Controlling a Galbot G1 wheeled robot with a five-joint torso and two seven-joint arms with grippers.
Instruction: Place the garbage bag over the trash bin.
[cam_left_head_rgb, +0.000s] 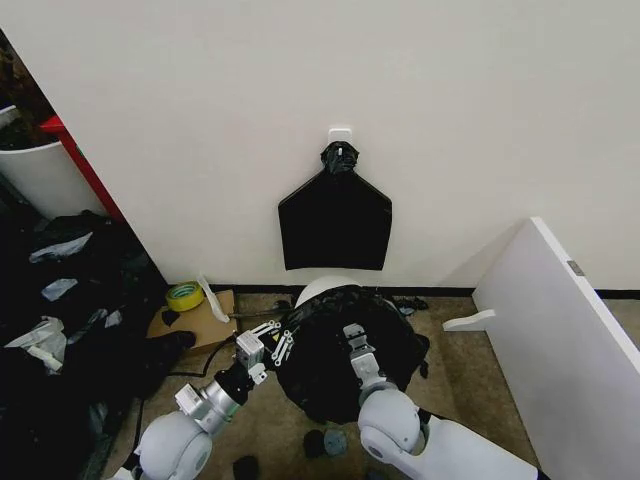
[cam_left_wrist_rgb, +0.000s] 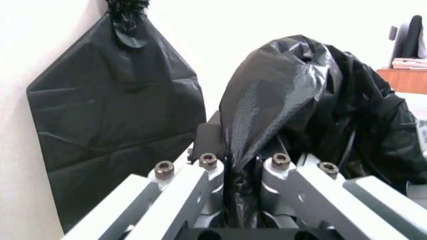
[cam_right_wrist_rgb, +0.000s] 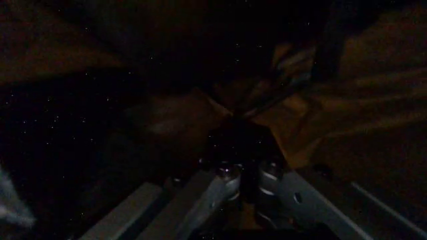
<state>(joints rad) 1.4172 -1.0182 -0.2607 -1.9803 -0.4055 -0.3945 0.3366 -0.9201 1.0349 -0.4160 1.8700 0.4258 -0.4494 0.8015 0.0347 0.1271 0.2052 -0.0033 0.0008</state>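
The glossy black garbage bag (cam_left_head_rgb: 340, 360) billows over the trash bin, whose cream-white rim (cam_left_head_rgb: 318, 289) shows at the far side by the wall. My left gripper (cam_left_head_rgb: 272, 346) holds the bag's left edge. In the left wrist view its fingers (cam_left_wrist_rgb: 208, 161) are pinched on a gathered fold of the bag (cam_left_wrist_rgb: 280, 95). My right gripper (cam_left_head_rgb: 355, 345) sits in the middle of the bag. The right wrist view is dark under the film, with the fingers (cam_right_wrist_rgb: 227, 173) close together on a dark fold.
A flat black bundle (cam_left_head_rgb: 335, 222) hangs from a wall hook behind the bin. A white panel (cam_left_head_rgb: 560, 330) leans at the right. At the left are dark bags (cam_left_head_rgb: 60, 300), a yellow tape roll (cam_left_head_rgb: 185, 295) on cardboard, and a white container with red edging (cam_left_head_rgb: 45, 170). Small black lumps (cam_left_head_rgb: 325, 442) lie on the floor.
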